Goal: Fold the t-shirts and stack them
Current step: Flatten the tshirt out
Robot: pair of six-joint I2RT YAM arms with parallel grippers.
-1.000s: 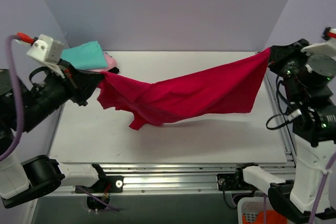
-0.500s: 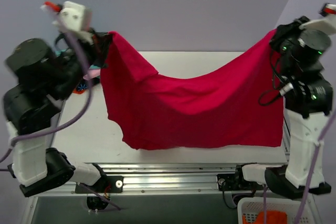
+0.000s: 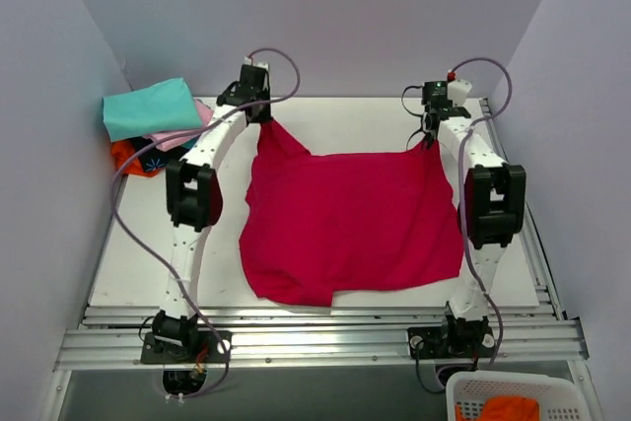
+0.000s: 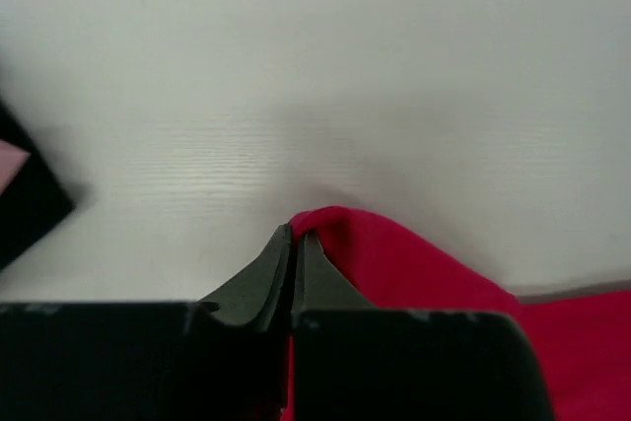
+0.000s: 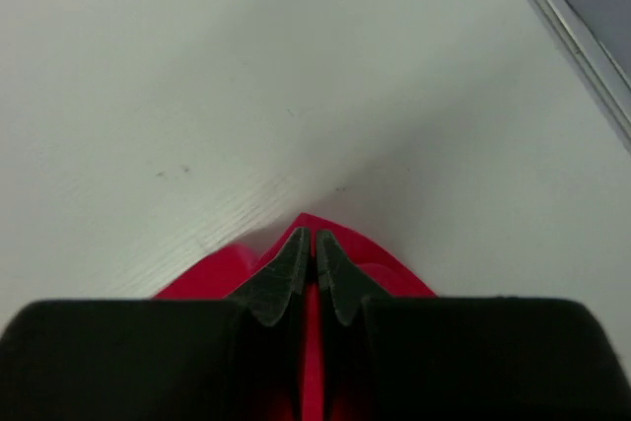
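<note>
Large crimson-red cloth t-shirt (image 3: 350, 224) spread flat mid white bench (image 3: 138, 244). Its far-left corner clamped in left pincer (image 4: 294, 236); far-right corner clamped in right pincer (image 5: 314, 236). Folded teal shirt (image 3: 148, 108) atop pile, far left.

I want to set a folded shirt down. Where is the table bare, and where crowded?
Bare: the far strip between the red shirt and the back wall; the left of the table, nearer than the folded pile. Crowded: the middle, under the red shirt pinched by the left gripper and right gripper; the far left corner, with the pile.
</note>
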